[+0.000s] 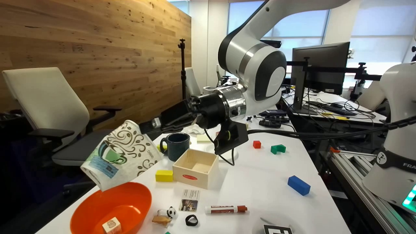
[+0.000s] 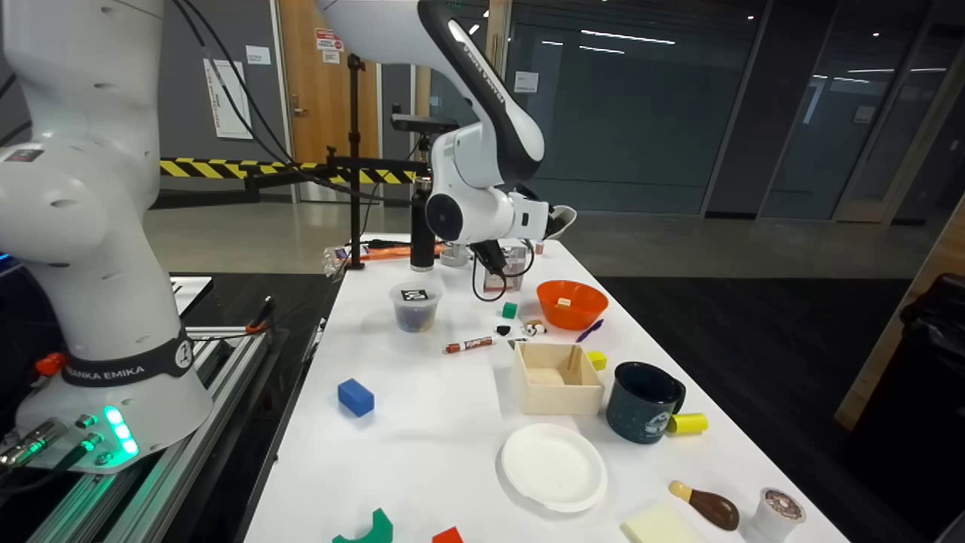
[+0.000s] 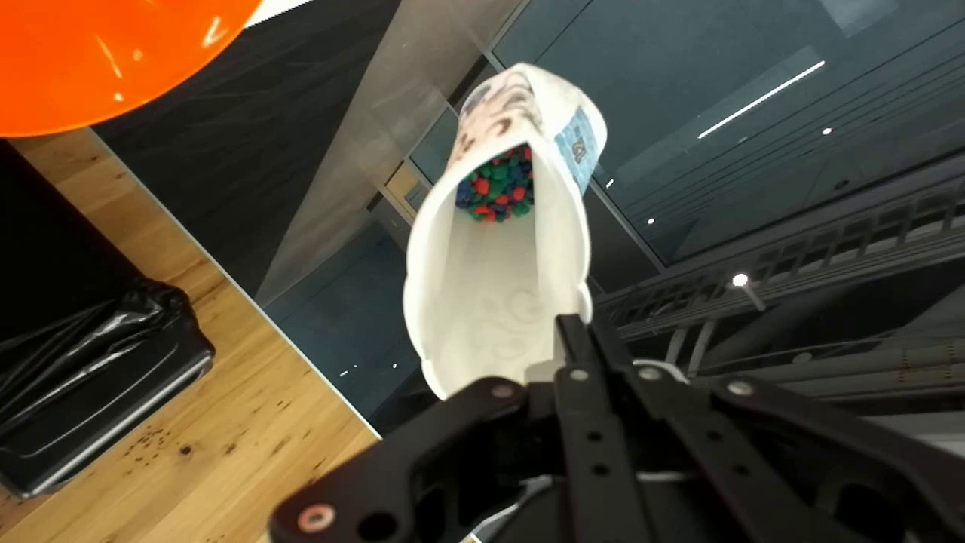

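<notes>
"The claw (image 3: 584, 324), how does it stand?"

"Its fingers are pressed almost together, pinching the thin wall at the mouth of the paper cup (image 1: 122, 156)."

"And where is that cup?"

"Up in the air, off the counter (image 1: 253, 185), tilted so the base points down and away from the claw. In an exterior view it shows above the orange bowl (image 1: 97, 204); whether it's straight over it, I can't tell."

"Anything inside?"

"In the wrist view, yes: small red, green and dark blue pieces (image 3: 497, 188) gathered near the base."

"What's in the bowl?"

"A little pale block (image 1: 112, 226) with a printed mark."

"And around them?"

"A wooden box (image 1: 200, 180) with a yellow block (image 1: 164, 175) just beside it, and a dark mug (image 1: 178, 146) near the box. A white plate (image 2: 554, 467) lies there too, and a marker (image 1: 226, 209), with a blue block (image 1: 299, 185) well apart from it."
</notes>
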Robot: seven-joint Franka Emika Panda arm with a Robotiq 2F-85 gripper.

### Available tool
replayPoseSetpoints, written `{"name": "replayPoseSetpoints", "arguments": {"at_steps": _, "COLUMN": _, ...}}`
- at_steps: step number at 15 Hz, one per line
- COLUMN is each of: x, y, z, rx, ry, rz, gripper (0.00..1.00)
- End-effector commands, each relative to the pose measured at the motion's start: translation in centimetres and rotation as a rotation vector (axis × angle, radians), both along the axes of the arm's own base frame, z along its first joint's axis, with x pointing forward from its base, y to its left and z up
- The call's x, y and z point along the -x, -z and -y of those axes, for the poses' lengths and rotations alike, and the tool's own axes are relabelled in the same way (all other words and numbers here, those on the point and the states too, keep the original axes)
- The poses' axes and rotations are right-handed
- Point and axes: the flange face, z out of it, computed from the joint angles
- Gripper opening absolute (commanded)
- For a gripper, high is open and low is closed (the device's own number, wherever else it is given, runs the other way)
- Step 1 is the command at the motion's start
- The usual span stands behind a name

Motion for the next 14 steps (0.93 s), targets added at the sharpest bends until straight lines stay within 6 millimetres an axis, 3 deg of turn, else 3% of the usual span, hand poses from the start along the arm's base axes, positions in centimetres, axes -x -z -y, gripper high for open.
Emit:
{"name": "replayPoseSetpoints", "arguments": {"at_steps": 1, "x": 0.8, "y": -0.6, "z": 0.2, "rx": -0.058, "ry": -0.004, "rz": 0.031, "gripper": 0.01}}
{"name": "replayPoseSetpoints", "arguments": {"at_steps": 7, "x": 0.1, "y": -0.8, "z": -0.7, "rx": -0.052, "ry": -0.014, "rz": 0.046, "gripper": 0.01}}
{"name": "replayPoseSetpoints", "arguments": {"at_steps": 14, "x": -2.4, "y": -1.3, "z": -1.0, "rx": -0.082, "ry": -0.01, "rz": 0.077, "gripper": 0.01}}
